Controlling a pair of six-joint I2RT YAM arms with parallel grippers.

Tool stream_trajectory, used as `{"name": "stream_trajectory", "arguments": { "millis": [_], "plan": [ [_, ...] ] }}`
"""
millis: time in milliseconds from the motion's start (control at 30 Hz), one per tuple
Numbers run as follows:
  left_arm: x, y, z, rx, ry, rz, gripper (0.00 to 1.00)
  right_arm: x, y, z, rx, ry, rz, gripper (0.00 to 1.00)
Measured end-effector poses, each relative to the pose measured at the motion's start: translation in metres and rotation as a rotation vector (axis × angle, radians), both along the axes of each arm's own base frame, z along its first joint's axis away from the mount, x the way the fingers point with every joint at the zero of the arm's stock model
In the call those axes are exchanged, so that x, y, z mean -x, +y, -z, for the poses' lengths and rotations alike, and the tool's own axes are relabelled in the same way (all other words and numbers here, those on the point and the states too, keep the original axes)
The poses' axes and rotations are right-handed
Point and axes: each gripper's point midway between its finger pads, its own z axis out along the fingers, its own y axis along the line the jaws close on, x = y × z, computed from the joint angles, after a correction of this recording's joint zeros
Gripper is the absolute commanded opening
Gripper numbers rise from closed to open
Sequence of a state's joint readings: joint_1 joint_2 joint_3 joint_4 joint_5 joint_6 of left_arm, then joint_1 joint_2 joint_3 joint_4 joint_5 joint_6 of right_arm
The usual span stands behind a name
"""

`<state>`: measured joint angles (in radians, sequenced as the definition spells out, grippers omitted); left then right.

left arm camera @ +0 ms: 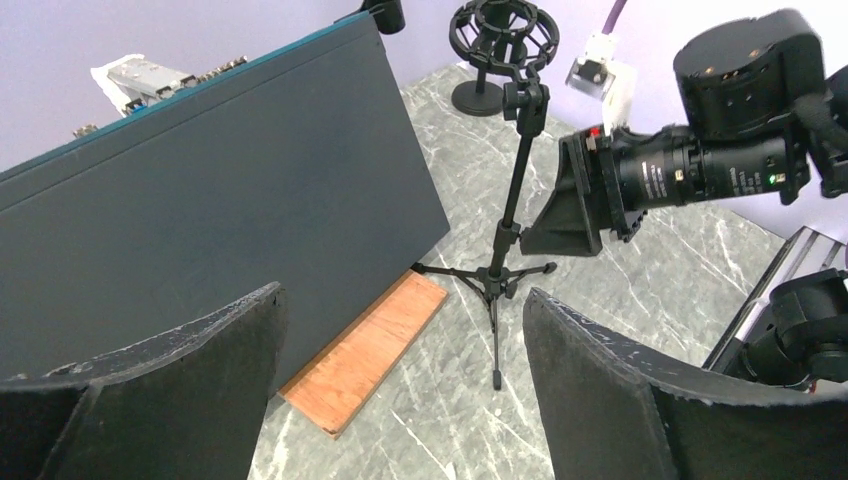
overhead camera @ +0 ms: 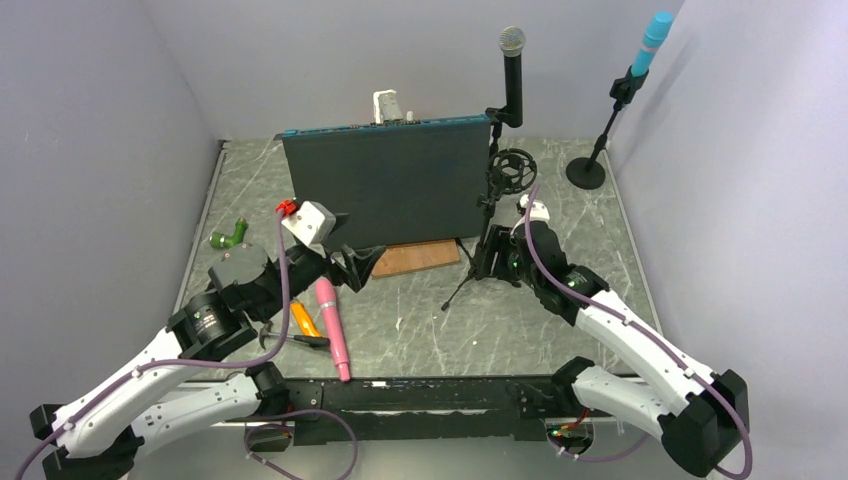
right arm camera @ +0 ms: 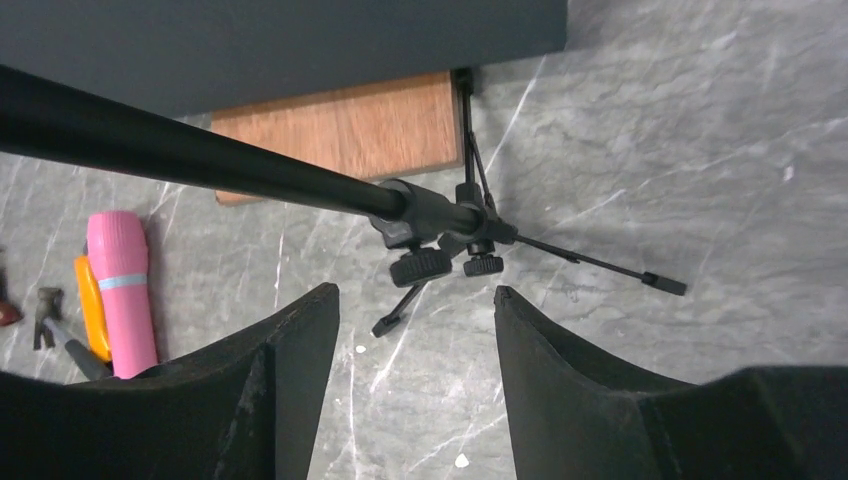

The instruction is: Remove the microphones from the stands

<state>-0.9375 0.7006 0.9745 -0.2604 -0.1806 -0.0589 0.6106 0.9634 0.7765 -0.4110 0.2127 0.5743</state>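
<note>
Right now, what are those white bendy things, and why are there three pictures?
Those are two robot arms fixed to the near edge of a grey table. One picture looks down from above. The other two come from small cameras on each arm's wrist, so you see black fingers at the bottom.

The left tool is open and holds nothing. The right tool is open too, its fingers either side of a black tripod stand without squeezing it.

That stand has an empty round holder on it. A black microphone stands upright behind a dark board, and a blue microphone sits on another stand far right. On the table lie a pink microphone, an orange-handled tool, a green piece and a wooden block.
</note>
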Motion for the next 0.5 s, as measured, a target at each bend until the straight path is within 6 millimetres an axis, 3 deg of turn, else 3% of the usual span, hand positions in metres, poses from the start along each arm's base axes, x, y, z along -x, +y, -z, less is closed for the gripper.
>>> {"name": "stream_trajectory", "arguments": {
  "millis": [133, 333, 500],
  "plan": [
    [0.001, 0.0, -0.004, 0.003, -0.016, 0.005, 0.93, 0.003, 0.003, 0.021, -0.078, 0.027, -0.047, 0.59],
    [0.002, -0.001, -0.003, -0.001, -0.018, 0.02, 0.99, -0.004, 0.007, 0.016, -0.167, -0.023, -0.078, 0.42],
    [0.003, -0.001, -0.002, 0.0, -0.019, 0.02, 1.0, -0.008, 0.007, 0.014, -0.181, -0.051, -0.094, 0.38]
  ]
}}
